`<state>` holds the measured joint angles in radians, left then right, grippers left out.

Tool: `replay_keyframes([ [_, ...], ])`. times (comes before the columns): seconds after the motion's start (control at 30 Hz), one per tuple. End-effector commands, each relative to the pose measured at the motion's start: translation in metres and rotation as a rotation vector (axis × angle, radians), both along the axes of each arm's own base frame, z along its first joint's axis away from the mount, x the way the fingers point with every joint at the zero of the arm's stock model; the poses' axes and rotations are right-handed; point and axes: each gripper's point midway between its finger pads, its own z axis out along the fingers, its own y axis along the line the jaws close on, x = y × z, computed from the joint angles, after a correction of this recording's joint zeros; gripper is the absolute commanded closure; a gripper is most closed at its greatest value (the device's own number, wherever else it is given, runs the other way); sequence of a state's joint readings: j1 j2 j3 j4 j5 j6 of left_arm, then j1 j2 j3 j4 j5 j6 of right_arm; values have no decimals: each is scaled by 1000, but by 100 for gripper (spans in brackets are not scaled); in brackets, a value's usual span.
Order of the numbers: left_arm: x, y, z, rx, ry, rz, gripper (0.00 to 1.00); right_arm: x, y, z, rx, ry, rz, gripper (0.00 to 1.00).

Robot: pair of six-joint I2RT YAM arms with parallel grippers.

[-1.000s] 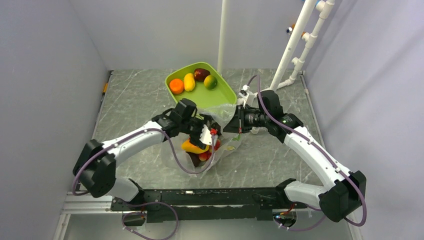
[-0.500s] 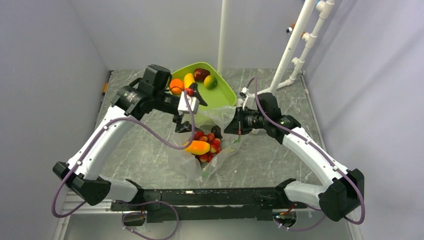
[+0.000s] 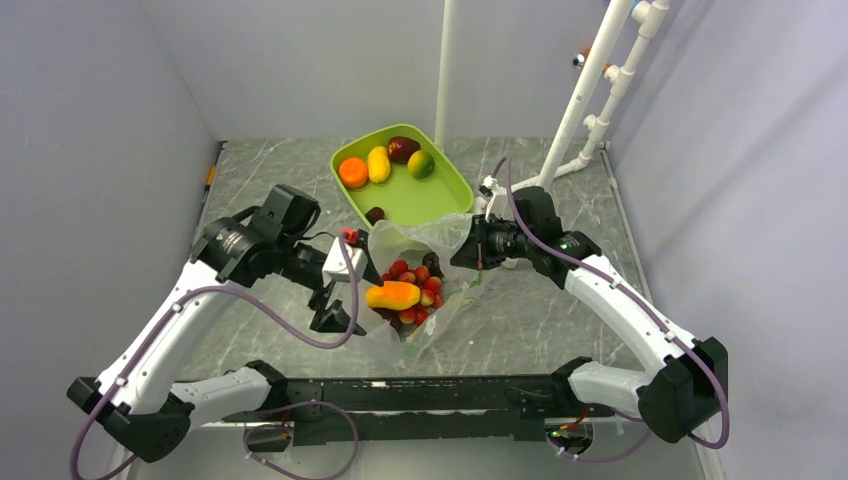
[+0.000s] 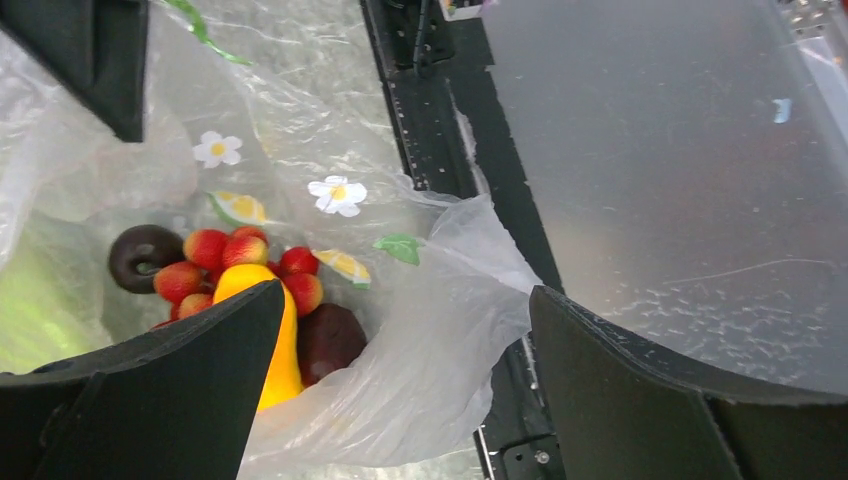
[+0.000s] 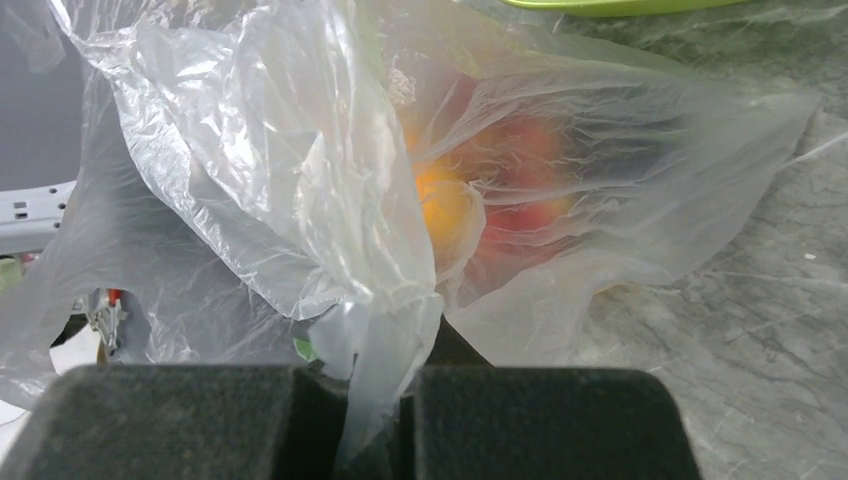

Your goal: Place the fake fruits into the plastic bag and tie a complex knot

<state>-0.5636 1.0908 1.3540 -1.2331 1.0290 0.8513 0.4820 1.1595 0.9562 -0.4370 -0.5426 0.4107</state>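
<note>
A clear plastic bag printed with daisies and lemon slices lies on the grey marbled table between two robot arms. Its mouth gapes upward, with the lime green tray just beyond it. The right gripper holds the bag's rim on the right side. The right wrist view shows its fingers pressed together on a fold of the thin plastic, with blurred orange and red shapes visible through the film beyond. The left gripper hangs at the bag's left side, its own fingers spread wide with nothing held between them. Whether they touch the plastic cannot be told. The left wrist camera looks down into the bag, where a yellow-orange oblong lies among red berries. A dark maroon fruit sits beside the oblong, and a dark ring-like piece lies at the edge of the pile. Five fruits are on the tray. An orange, a yellow oblong, a maroon fruit and a green-yellow fruit line the far end. A small dark fruit sits alone at the near corner, just beside the bag's mouth. White pipes rise behind the table at the back right.
</note>
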Motion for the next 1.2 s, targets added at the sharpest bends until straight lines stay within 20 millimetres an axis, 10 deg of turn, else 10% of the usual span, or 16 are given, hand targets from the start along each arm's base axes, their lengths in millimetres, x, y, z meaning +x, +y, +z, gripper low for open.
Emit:
replay_keyframes([
  [0.0,-16,-7,-3,19,115,-96,1,11,-4,17,-22,-92,-5,100],
  [0.57,-73,-2,6,17,324,-227,1,14,-5,20,-54,-127,14,97],
  [0.9,-46,-25,-18,67,183,-56,2,13,-6,27,-51,-146,24,87],
  [1.0,-31,-28,-29,125,152,51,30,10,-11,34,-74,-164,33,71],
  [1.1,-25,-21,-27,159,147,94,90,5,-19,42,-108,-202,37,42],
  [1.17,-24,-16,-20,158,160,106,100,5,-27,48,-142,-233,20,31],
])
